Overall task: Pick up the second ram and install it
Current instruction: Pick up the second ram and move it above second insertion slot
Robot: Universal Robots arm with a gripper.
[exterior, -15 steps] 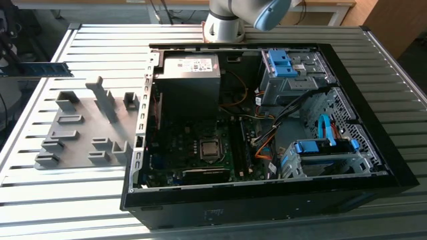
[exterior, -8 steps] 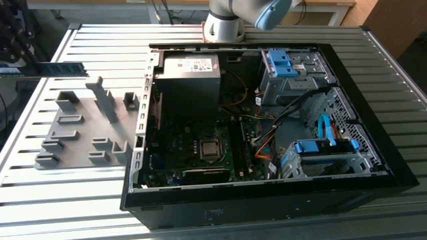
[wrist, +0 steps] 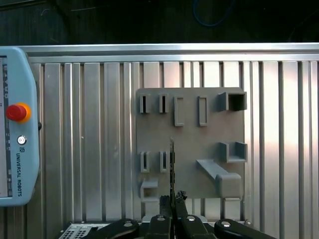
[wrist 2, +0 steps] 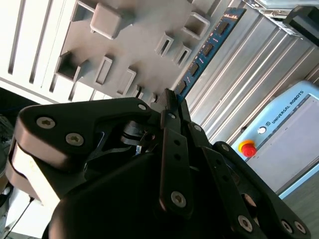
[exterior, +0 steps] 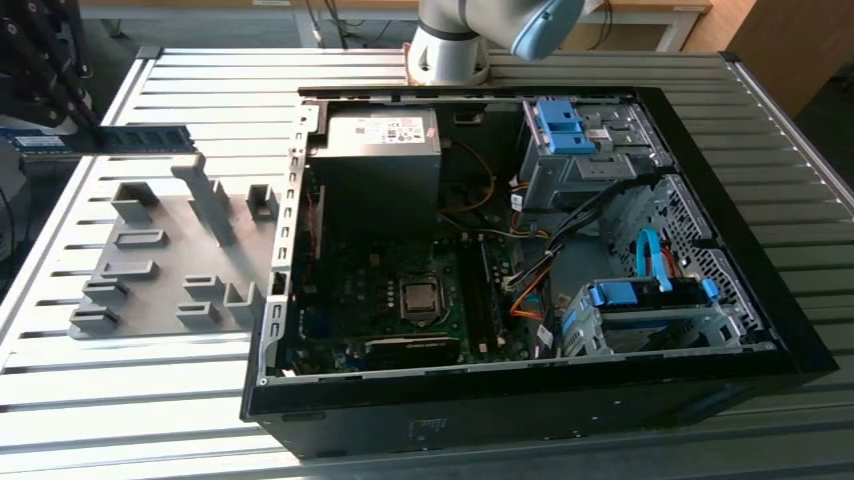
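Where the black two-finger gripper (wrist: 172, 200) is clamped near the middle, the long blue-green ram stick with black chips (exterior: 140, 138) hangs lifted clear of the grey slotted plastic holder (exterior: 147, 275). Beyond: open black computer case (exterior: 534, 405). Handling, by judgement: grip firm, stick level, clear of the holder's posts.

Robotics lab: slatted aluminium table (exterior: 160, 400), open computer case (exterior: 534, 405), teach pendant (wrist: 15, 164).
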